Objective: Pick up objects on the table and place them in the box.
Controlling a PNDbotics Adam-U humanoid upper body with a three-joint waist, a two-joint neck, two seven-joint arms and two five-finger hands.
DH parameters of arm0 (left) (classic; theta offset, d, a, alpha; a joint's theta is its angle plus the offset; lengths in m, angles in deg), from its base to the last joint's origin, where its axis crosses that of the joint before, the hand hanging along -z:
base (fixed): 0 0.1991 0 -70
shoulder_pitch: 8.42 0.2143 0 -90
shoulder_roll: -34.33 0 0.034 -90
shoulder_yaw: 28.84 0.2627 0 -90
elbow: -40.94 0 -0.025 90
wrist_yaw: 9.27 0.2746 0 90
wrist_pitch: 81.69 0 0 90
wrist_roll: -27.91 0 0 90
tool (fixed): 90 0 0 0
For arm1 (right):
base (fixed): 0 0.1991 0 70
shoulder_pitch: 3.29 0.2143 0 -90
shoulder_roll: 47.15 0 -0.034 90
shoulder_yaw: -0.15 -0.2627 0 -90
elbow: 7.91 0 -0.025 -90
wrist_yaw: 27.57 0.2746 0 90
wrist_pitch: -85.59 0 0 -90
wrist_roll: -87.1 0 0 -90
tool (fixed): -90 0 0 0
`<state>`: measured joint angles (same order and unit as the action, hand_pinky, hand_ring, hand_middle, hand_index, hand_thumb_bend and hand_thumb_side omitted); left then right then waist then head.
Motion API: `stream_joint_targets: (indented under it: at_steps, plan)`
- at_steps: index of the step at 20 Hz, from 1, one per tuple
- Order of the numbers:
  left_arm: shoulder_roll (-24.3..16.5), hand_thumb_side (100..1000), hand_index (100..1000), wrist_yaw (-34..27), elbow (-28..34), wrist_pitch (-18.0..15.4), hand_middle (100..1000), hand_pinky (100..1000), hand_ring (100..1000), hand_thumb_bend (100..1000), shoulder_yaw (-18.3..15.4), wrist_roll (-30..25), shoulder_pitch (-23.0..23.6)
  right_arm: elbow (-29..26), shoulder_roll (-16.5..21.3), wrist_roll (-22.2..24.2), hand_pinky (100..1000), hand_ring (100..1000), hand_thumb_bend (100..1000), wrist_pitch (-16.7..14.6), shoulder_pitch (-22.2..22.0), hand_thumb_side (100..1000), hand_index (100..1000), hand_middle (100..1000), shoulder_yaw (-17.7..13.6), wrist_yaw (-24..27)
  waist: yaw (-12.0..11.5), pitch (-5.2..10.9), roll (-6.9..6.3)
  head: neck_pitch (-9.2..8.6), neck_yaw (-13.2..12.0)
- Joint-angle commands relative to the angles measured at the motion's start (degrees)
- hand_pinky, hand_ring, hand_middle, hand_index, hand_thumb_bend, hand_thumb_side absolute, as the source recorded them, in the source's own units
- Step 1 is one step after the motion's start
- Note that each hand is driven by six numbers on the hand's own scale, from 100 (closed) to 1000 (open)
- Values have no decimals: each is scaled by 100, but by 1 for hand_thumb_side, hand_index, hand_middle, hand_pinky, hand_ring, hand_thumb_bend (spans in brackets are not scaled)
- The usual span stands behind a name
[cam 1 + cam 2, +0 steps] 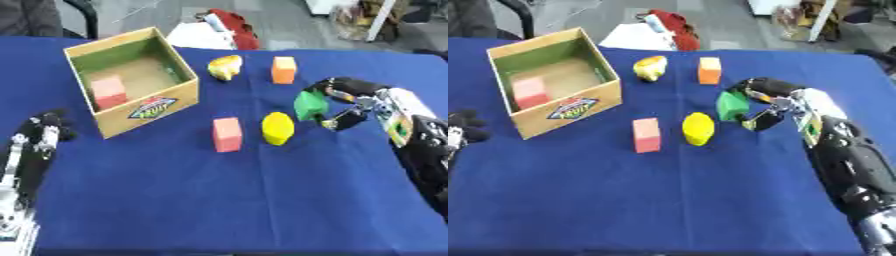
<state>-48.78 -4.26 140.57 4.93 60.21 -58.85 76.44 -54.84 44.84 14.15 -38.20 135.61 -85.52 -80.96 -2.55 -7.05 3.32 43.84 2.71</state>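
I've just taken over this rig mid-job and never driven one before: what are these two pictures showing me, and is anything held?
Both pictures come from the robot's head camera, left and right eye, looking down at a blue table. The right hand has its fingers curled round a green object. The left hand rests idle at the table's left edge. Loose on the cloth: a pink block, a yellow object, an orange block and a yellowish lump. The wooden box already holds another pink block.
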Motion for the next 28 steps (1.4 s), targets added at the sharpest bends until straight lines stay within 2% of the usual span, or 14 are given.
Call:
stream_joint_targets:
  at_steps: [1,3,6,10,14,19,21,22,23,24,25,28]
  plan:
    - [-82,738,764,-10,88,-13,591,683,576,100,-2,-15,-67,-273,150,135,773,684,100,-38,385,100,898,376,33,464,-5,100,19,28,41]
    - [-82,739,764,-8,84,-13,591,683,576,100,14,-29,-74,-343,68,291,773,684,100,-43,658,100,896,377,91,655,-23,95,24,28,72]
    - [-74,740,764,-14,81,-17,591,683,576,100,50,-62,-94,-319,-152,474,774,688,100,-11,1049,100,899,383,143,668,-84,90,32,26,138]
    - [-78,740,764,-39,77,-26,590,683,575,100,127,-136,-174,-78,-587,546,777,692,100,68,1481,100,905,404,91,419,-266,33,38,-43,292]
    - [-82,740,764,-65,89,-36,590,683,575,100,227,-232,-327,146,-1041,468,780,703,100,170,1821,100,916,429,-13,-36,-564,-73,79,-169,569]
    - [-67,740,764,-123,102,-43,590,683,574,100,368,-377,-495,522,-1521,275,789,721,100,413,2079,100,947,551,-236,-573,-971,-167,117,-251,980]
    - [-65,741,764,-152,103,-44,589,683,574,100,406,-422,-541,647,-1663,190,801,758,100,502,2124,107,979,675,-293,-736,-1088,-191,122,-263,1103]
    - [-66,741,764,-161,103,-44,589,683,574,100,418,-439,-553,691,-1725,165,801,758,100,545,2137,107,979,675,-298,-835,-1126,-201,121,-267,1144]
    - [-69,741,764,-166,101,-42,589,683,574,100,423,-449,-562,717,-1787,145,814,795,100,591,2147,176,1000,794,-290,-951,-1155,-214,120,-272,1178]
    - [-71,740,764,-169,101,-41,589,683,574,100,425,-454,-570,728,-1851,114,822,813,100,646,2151,298,1000,837,-281,-1084,-1172,-224,119,-273,1204]
    - [-72,740,764,-172,102,-41,589,683,574,100,429,-459,-580,726,-1915,56,825,828,100,720,2149,374,1000,879,-272,-1241,-1186,-232,119,-269,1231]
    - [-62,740,764,-179,106,-43,589,684,573,100,442,-478,-602,696,-2070,-280,829,849,100,949,2118,449,1000,934,-254,-1732,-1213,-248,119,-272,1294]
